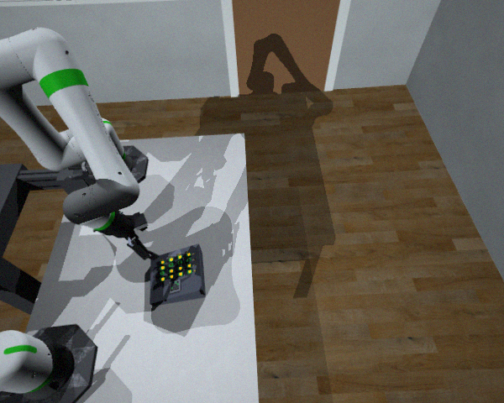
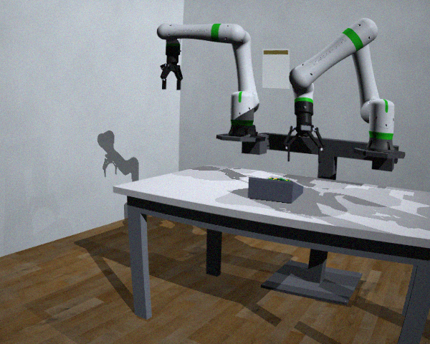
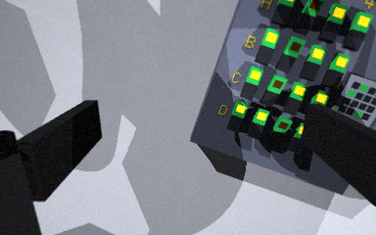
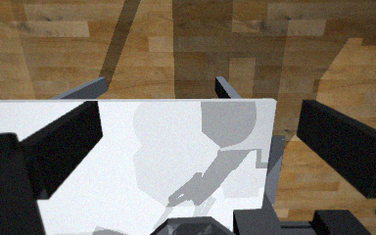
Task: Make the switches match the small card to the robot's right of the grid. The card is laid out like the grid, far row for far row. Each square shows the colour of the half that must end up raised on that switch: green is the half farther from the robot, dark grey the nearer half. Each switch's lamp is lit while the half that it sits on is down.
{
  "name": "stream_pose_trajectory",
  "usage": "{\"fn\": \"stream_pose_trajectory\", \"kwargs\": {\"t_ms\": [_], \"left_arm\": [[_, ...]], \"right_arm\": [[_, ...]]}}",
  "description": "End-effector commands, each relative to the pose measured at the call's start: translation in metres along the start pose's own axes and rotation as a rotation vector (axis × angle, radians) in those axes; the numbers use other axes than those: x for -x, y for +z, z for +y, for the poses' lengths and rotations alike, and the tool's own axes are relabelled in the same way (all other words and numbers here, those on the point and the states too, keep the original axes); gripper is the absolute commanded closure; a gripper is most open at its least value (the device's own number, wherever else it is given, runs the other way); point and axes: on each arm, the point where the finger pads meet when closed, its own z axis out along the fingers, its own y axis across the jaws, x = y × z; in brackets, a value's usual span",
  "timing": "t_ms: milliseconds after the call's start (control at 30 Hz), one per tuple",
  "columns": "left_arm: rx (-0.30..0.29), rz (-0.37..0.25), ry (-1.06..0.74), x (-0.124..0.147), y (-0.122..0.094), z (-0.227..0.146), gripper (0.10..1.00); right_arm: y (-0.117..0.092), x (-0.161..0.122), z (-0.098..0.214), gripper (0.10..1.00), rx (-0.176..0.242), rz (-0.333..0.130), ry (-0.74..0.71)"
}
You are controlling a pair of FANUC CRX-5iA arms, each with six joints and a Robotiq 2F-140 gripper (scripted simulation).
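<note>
Both grippers (image 2: 304,147) (image 2: 170,84) (image 3: 202,127) (image 4: 202,122) released; white table (image 1: 191,364) (image 2: 193,188) (image 4: 117,147) on wood-plank floor (image 1: 374,208) (image 2: 41,289) (image 4: 141,29), pale walls (image 1: 148,56) (image 2: 78,74) around

yellow letters B, C and D and number 4 on the switch box (image 1: 182,296) (image 2: 270,190) (image 3: 207,128)
</note>
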Motion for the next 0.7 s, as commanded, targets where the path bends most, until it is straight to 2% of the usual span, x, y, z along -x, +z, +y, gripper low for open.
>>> {"fn": "stream_pose_trajectory", "kwargs": {"t_ms": [0, 333, 400, 667], "left_arm": [[0.023, 0.067, 0.069, -0.005, -0.006, 0.021, 0.098], [0.101, 0.221, 0.214, -0.011, -0.030, 0.078, 0.098], [0.101, 0.221, 0.214, -0.011, -0.030, 0.078, 0.098], [0.143, 0.291, 0.269, -0.011, -0.044, 0.107, 0.098]], "right_arm": [[-0.001, 0.000, 0.000, 0.098, 0.000, 0.002, 0.000], [-0.001, 0.000, 0.000, 0.098, 0.000, 0.002, 0.000], [-0.001, 0.000, 0.000, 0.098, 0.000, 0.002, 0.000], [-0.001, 0.000, 0.000, 0.098, 0.000, 0.002, 0.000]]}}
